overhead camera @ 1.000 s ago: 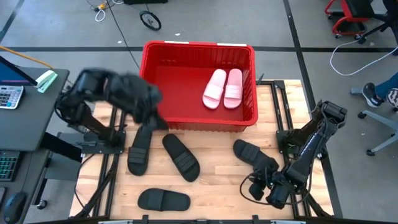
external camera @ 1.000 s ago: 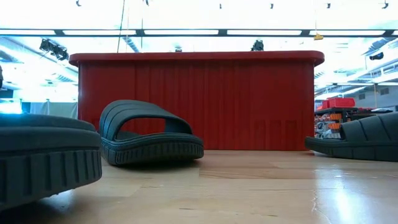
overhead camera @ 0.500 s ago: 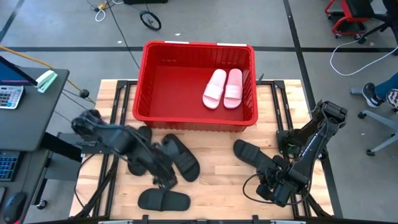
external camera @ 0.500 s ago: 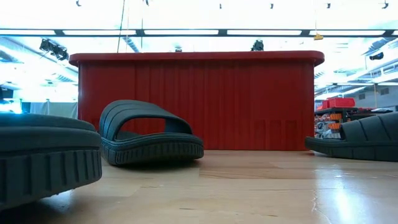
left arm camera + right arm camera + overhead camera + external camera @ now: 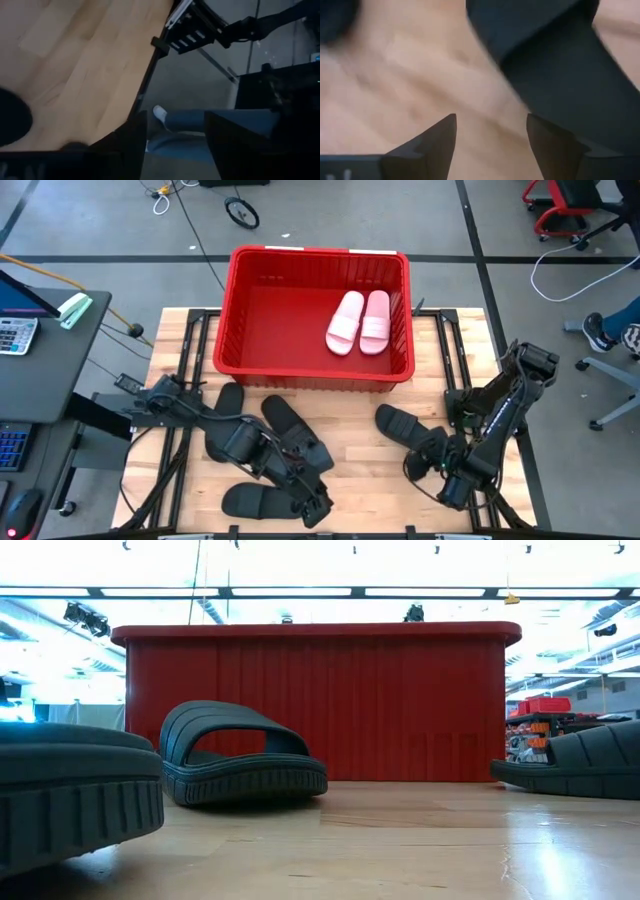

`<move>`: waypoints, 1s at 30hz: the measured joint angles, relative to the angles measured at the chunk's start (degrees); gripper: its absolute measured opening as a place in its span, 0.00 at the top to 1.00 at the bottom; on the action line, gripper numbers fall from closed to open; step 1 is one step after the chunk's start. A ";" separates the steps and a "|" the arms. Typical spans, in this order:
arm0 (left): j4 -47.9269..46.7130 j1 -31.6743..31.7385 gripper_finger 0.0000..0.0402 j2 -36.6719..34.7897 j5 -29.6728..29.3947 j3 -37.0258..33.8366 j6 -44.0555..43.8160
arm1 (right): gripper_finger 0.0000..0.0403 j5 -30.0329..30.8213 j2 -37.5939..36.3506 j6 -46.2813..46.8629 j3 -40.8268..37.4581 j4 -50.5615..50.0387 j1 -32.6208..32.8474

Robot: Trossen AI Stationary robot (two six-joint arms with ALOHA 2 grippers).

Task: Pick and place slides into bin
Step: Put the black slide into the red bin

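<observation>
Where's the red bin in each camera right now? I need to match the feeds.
High view: the bin is at top centre.
Low view: the bin spans the middle, showing its ribbed front wall.
Left wrist view: not in it.
Right wrist view: not in it.
Shared landmark: the wooden table top shows in all four views.

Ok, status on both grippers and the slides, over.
Left gripper open, raised at front edge by front black slide. Right gripper open beside right black slide. Two pink slides in bin; four black on table. Nothing blocking.
</observation>
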 joint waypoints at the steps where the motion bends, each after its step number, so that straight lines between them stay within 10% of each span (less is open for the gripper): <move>1: 0.24 0.00 0.51 0.09 0.02 0.00 0.25 | 0.39 1.37 0.00 2.04 -0.85 -0.07 0.18; 16: 0.07 -0.31 0.53 0.11 5.84 0.00 10.84 | 0.41 12.93 0.00 -2.17 -9.24 15.51 -3.71; 30: -0.13 -0.35 0.57 0.05 7.04 0.02 20.83 | 0.47 11.62 0.00 -4.34 -16.32 24.20 -14.17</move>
